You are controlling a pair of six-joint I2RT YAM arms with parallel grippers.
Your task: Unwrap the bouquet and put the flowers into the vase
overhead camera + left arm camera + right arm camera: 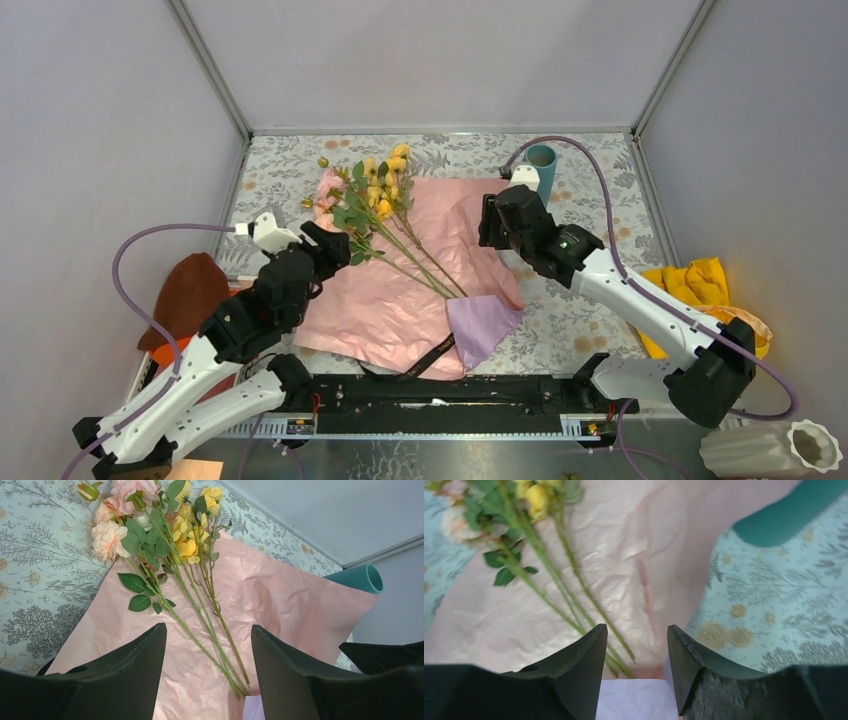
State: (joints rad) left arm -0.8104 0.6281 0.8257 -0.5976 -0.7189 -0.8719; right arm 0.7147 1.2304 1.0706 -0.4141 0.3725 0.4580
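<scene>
Flowers (378,195) on one pink sheet (400,310), one teal vase (543,160), left tool (207,630) and right tool (636,630) both gaping, empty

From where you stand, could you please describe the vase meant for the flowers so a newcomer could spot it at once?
Find the large pink paper sheet spread on the patterned table; just beyond its far right corner stands the vase. It is tall, slim and smooth teal with a round mouth, unlike the white ribbed vase with a wavy rim off the table's near right corner.

The left gripper (207,630) and right gripper (636,630) both hover with jaws parted, angled inward, gripping nothing.
</scene>
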